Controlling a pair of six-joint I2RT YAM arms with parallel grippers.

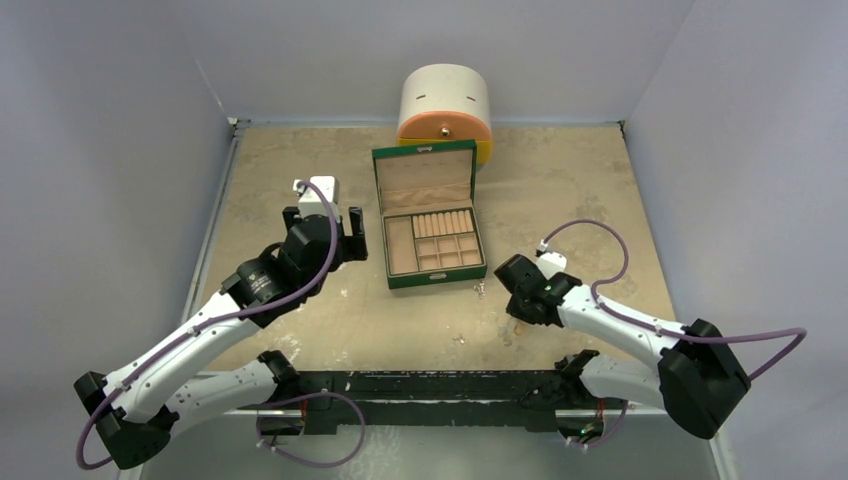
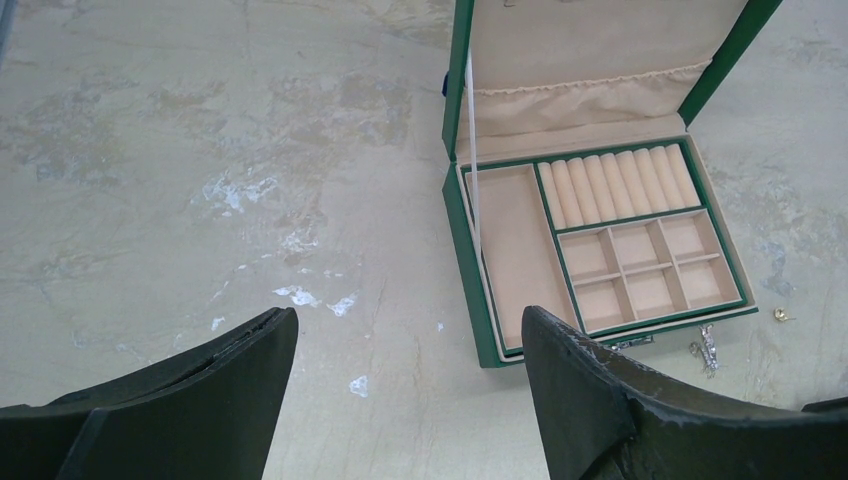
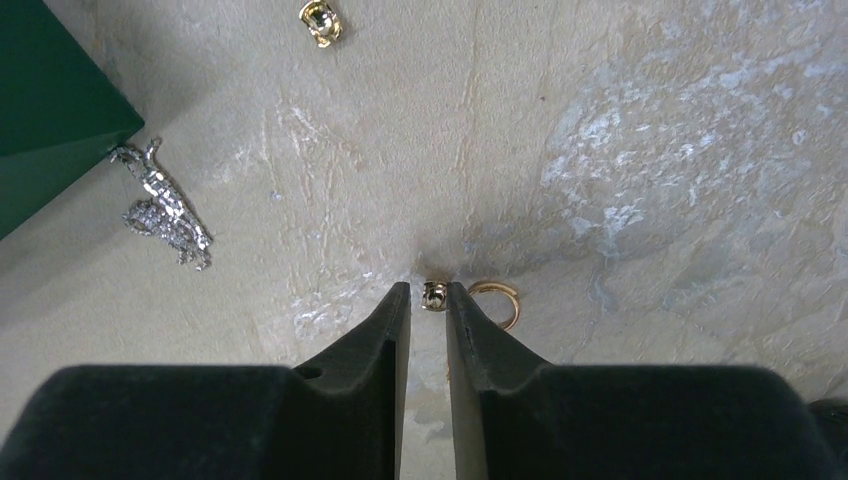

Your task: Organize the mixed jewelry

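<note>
I find the right gripper, jaws near-shut, tips flanking a tiny stud at mid-frame — pinched or merely bracketed, I cannot tell — with a gold ring just right of it; the left gripper, wide and empty, stands well apart by the box.

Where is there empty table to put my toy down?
Bare table lies left of the green box, beyond the left gripper, and also right of the box. It is crowded at the box's near right corner: tiny jewelry and the right gripper.
</note>
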